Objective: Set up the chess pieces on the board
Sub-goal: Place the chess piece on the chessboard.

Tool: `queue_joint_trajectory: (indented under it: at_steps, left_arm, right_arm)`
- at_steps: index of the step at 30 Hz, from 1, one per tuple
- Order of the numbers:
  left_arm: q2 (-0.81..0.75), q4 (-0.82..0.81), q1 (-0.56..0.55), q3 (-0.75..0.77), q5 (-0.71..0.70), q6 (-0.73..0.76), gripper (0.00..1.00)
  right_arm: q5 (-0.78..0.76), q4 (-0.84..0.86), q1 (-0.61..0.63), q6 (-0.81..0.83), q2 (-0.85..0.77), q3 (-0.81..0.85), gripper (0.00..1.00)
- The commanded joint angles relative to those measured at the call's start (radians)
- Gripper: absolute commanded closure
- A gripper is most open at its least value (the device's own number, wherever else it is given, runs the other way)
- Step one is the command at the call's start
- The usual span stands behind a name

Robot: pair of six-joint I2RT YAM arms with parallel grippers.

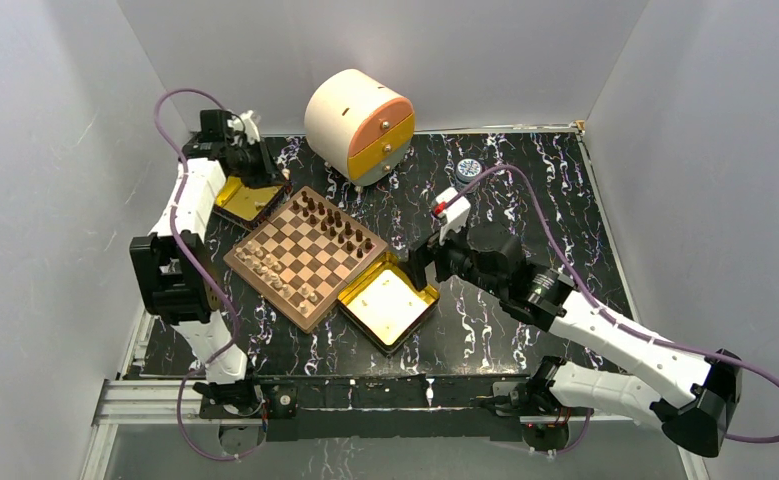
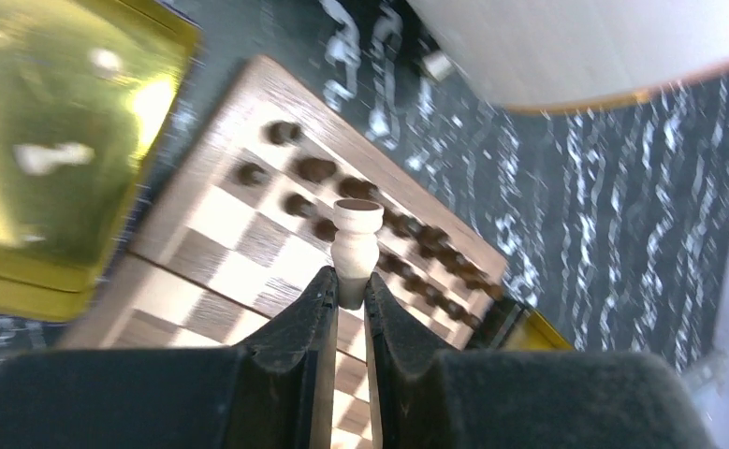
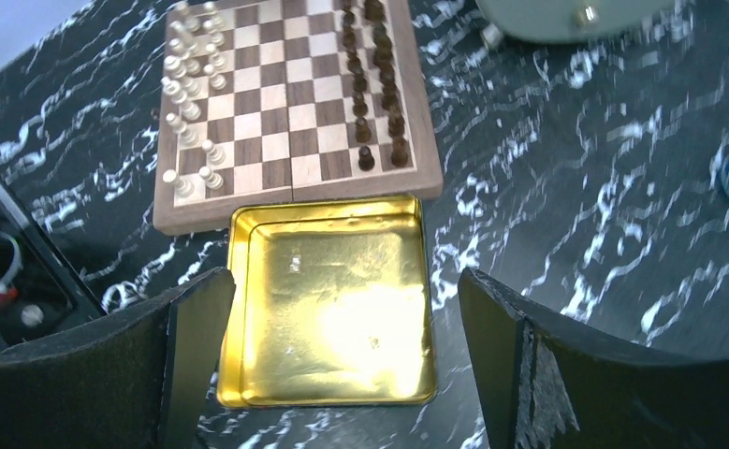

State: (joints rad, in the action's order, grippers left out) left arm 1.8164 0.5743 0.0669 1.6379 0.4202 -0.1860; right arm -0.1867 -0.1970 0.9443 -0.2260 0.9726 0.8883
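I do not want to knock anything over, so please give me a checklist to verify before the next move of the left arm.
1. Left claw shut on the light chess piece: ok.
2. Piece gripped near its top, base free: ok.
3. Right claw open and empty, above the gold tin, beside the chessboard: ok.
4. Dark pieces standing in two rows: ok.
5. Correct free square among the light pieces: cannot tell.
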Motion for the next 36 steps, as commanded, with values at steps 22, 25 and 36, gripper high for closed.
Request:
queue_joint_trajectory:
  at_steps: [22,25,36]
  left_arm:
    - [-0.446,0.140,-0.429,-0.407,0.447,-0.014,1.00]
    - [-0.469,0.148,-0.441,-0.424,0.463,-0.011,1.00]
    - [-0.471,0.161,-0.463,-0.446,0.496,0.005,1.00]
  right_arm:
    - [0.415,0.235,0.002,0.997,0.154,0.019,0.41]
    - [0.431,0.239,0.001,1.061,0.182,0.027,0.44]
    - [0.415,0.255,0.037,1.178,0.284,0.090,0.42]
